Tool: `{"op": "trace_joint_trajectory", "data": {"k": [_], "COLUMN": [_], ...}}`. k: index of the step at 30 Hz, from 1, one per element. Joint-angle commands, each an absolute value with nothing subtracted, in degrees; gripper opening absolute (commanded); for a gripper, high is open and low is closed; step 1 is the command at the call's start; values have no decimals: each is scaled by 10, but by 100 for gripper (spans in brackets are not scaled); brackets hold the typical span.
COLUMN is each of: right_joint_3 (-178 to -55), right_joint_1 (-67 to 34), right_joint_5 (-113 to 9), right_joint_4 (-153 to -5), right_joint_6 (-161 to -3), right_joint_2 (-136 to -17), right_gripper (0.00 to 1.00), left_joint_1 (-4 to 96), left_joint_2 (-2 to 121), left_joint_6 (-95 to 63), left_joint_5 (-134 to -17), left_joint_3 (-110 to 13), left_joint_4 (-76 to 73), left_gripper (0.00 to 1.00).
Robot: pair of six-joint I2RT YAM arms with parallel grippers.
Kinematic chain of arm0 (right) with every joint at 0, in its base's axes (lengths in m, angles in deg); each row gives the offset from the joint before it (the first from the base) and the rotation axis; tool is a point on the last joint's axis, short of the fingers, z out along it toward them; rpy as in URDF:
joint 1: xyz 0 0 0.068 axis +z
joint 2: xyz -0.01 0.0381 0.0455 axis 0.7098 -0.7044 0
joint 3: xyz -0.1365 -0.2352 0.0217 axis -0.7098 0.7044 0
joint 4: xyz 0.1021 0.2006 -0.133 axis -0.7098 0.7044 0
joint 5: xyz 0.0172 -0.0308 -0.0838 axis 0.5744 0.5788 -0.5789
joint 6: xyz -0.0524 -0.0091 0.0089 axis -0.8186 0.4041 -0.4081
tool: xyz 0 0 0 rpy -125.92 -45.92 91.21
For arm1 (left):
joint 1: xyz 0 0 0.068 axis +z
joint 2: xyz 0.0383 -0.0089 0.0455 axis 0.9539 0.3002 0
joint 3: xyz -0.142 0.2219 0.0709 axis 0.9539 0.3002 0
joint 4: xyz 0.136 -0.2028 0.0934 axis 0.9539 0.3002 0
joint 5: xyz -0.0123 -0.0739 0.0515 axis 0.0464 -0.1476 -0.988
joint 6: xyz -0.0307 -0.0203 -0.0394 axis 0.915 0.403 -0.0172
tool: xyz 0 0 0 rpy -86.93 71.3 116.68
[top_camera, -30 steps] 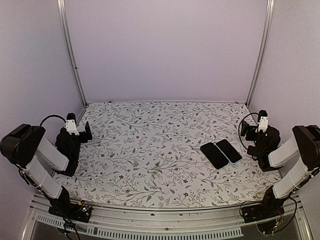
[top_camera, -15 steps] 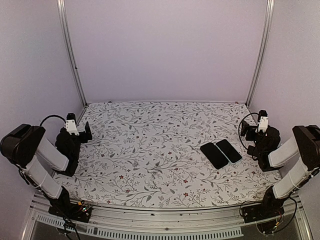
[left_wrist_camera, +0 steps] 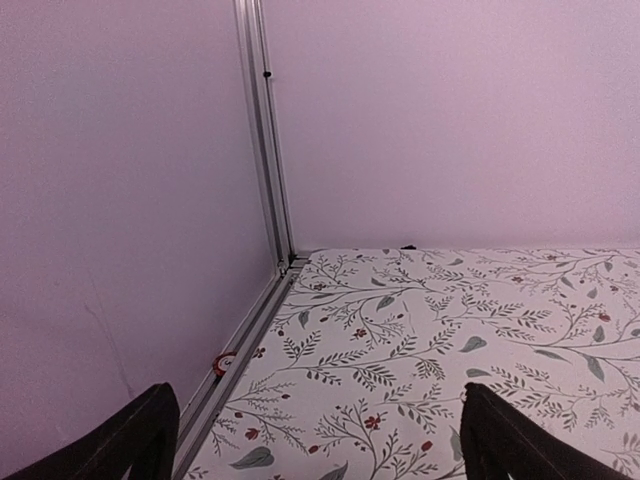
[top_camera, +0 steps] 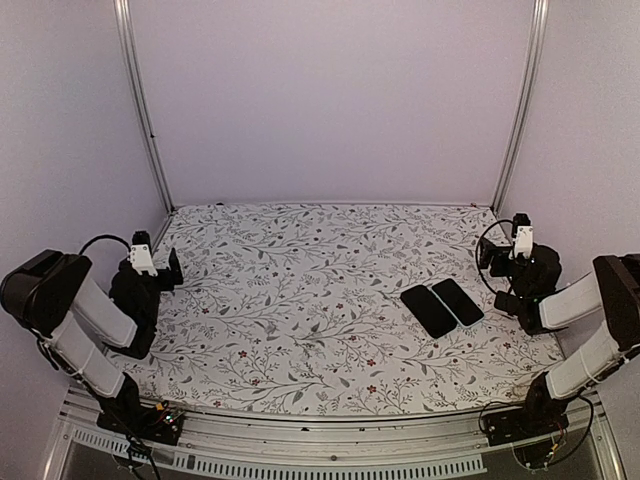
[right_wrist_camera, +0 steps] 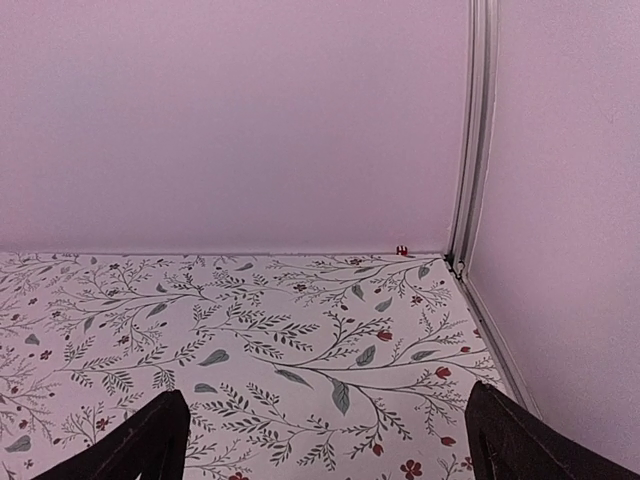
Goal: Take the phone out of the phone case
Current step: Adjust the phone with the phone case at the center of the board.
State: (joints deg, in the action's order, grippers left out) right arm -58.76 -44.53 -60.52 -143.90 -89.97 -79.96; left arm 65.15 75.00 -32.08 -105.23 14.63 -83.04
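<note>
Two flat black slabs lie side by side on the floral tablecloth at the right in the top view: one [top_camera: 428, 310] on the left and one [top_camera: 458, 301] on the right. I cannot tell which is the phone and which is the case. My left gripper [top_camera: 172, 268] is open and empty at the far left edge, far from them; it also shows in the left wrist view [left_wrist_camera: 330, 440]. My right gripper [top_camera: 486, 258] is open and empty at the right edge, just behind and right of the slabs; it also shows in the right wrist view [right_wrist_camera: 330, 435]. Neither wrist view shows the slabs.
The floral cloth [top_camera: 300, 300] covers the table. Purple walls close in the back and sides, with metal corner posts at the left [top_camera: 145, 110] and right [top_camera: 520, 110]. A small red item [left_wrist_camera: 222, 362] sits by the left rail. A metal rail [top_camera: 320, 440] runs along the near edge.
Both arms have barely moved. The two black slabs have not moved.
</note>
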Motion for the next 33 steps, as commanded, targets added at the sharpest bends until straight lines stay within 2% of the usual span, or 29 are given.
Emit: {"op": "trace_joint_trajectory", "data": {"k": [1,3,5,8,15,19,25,29,33], "right_joint_3": [-598,-602,-619,-670,-750,-789,-797,-796,-800], "right_joint_1": [-446,-438,-428,-417,-326,-240,-235,-235,-235], "right_joint_5": [-597,-624,-639,-655,-734,-780,-654,-650,-657], "right_joint_4": [-1385,-1361,-1328,-1232,-1073,-978,-885,-840,-802], "right_joint_6": [-914,-918,-907,-845,-819,-826,-720,-689,-659], "right_joint_2": [-754,-733,-709,-685,-669,-681,-682,-663,-634], "right_gripper": [99,99,99,99,99,99,99,99,99], "left_joint_1": [637,623,609,588,464,399,369,369,377], "left_joint_2": [691,654,646,634,688,718,709,701,732], "left_joint_6": [-342,-348,-329,-249,-165,-116,-45,-47,18], "left_joint_5": [-1061,-1049,-1072,-1030,-1085,-1110,-1110,-1105,-1161], "left_joint_3": [110,30,-24,-97,-298,-356,-400,-417,-466], "left_joint_4": [-766,-588,-518,-420,-158,-55,68,107,207], "left_gripper": [99,99,99,99,99,99,99,99,99]}}
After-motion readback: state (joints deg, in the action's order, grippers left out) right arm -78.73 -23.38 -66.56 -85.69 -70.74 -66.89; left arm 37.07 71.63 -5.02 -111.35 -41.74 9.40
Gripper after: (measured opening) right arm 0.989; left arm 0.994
